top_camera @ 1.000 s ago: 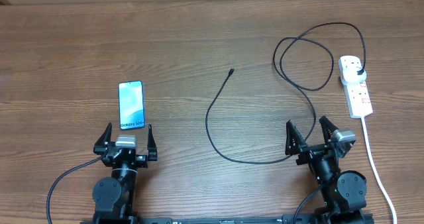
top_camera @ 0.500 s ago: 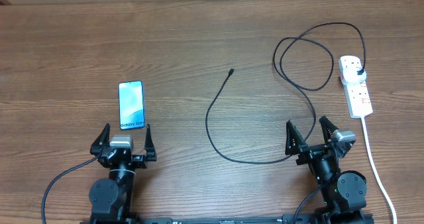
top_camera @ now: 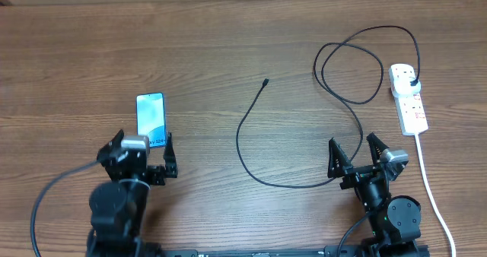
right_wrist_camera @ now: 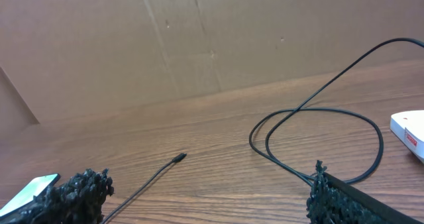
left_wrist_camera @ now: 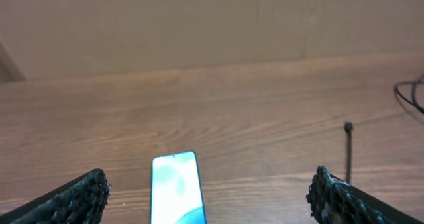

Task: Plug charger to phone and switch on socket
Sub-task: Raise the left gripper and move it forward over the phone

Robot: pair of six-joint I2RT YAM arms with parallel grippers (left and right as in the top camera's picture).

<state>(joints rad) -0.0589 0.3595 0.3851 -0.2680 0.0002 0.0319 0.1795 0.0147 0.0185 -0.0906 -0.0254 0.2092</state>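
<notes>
Wooden table (top_camera: 228, 36). The charger (top_camera: 237, 139) looks limp and light, best gripped just behind its connector tip (top_camera: 265, 82). The left gripper (top_camera: 142, 145) and right gripper (top_camera: 352, 141) gape wide, empty.

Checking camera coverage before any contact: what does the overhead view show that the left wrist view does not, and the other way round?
Only overhead: the socket with the charger's plug head in it, and the right hand, open. Only left wrist: the upright face of the cardboard wall behind the table. Both: the phone, screen up, and the charger's connector tip, lying free and apart from the phone.
</notes>
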